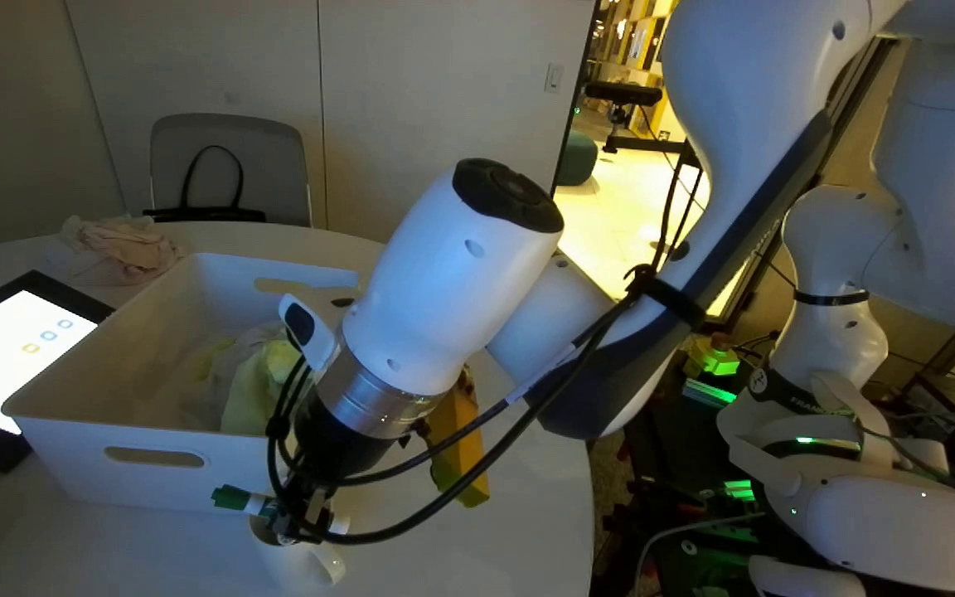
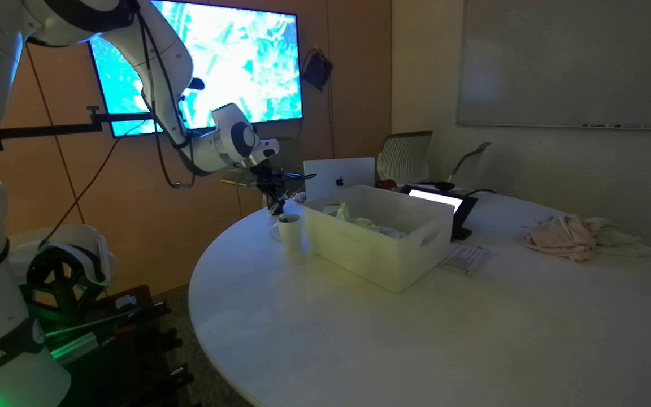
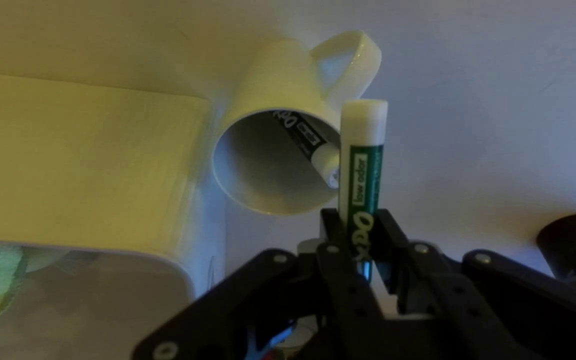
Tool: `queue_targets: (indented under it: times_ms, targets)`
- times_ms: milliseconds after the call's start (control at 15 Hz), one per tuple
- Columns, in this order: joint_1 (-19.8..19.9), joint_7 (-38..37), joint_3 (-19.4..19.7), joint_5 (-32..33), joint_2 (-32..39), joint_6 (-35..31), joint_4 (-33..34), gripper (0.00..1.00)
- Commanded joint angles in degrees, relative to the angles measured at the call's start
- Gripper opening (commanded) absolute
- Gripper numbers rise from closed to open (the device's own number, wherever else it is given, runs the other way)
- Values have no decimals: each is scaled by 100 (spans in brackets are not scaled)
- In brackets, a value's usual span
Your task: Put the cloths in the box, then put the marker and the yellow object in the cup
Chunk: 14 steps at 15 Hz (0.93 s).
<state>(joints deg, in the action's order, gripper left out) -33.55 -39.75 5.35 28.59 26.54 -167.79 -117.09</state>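
Black, jointed fingers (image 3: 387, 235) pinch a slim green-and-white plastic marker (image 3: 363, 165); I'd guess it's light, stiff, smooth enough to swivel, best held mid-barrel.

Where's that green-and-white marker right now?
In the wrist view, the green-and-white marker is just right of centre, held in the tool, its white end seen against the right edge of the white mug.

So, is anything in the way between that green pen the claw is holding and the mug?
Nothing visible stands between the green pen in the gripper and the mouth of the mug. Inside, a black pen leans to one side, taking up part of the opening; the green one might bump it.
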Motion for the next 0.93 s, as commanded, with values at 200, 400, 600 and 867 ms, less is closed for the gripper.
queue_targets:
  times_ms: [200,400,600,867]
  targets:
    - [-401,-314,519,331,157,-57,319,15]
    - [-566,-394,735,483,204,-93,367,15]
    - [-653,-417,844,514,347,-96,492,15]
    - [-733,-433,953,504,598,-53,715,15]
